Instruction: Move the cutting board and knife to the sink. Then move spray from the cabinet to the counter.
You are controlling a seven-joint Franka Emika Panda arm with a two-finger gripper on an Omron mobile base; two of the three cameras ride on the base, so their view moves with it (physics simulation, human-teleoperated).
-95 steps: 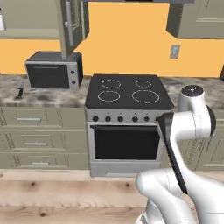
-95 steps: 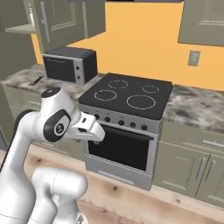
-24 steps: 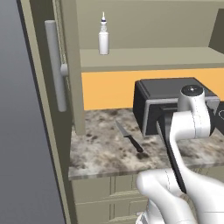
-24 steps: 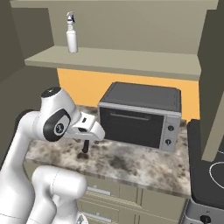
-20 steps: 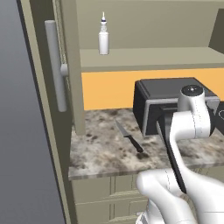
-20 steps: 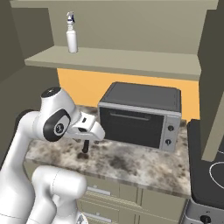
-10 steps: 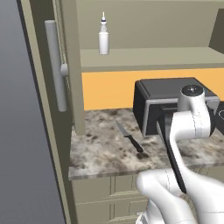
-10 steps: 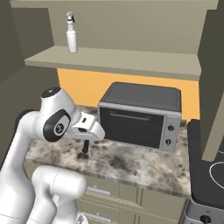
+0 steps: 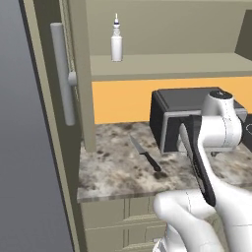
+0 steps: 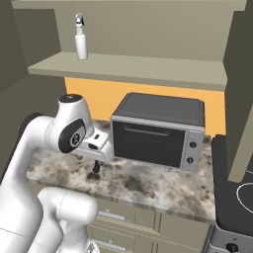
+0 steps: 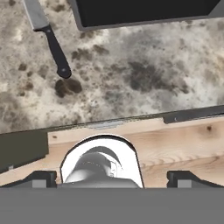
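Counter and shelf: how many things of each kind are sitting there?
Knife: 1
Spray bottle: 1
Toaster oven: 1
Total: 3

Speckled marble-look counter (image 9: pixel 115 170), matt silver-grey knife (image 9: pixel 144 153) blade with black handle, smooth white plastic spray (image 9: pixel 116 45), matt beige-olive cabinet (image 9: pixel 162 64) shelf

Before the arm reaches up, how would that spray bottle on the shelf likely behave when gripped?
The spray stands tall and narrow on the cabinet shelf, so a nudge may tip it. Its smooth white body looks light, probably rigid, and may slip.
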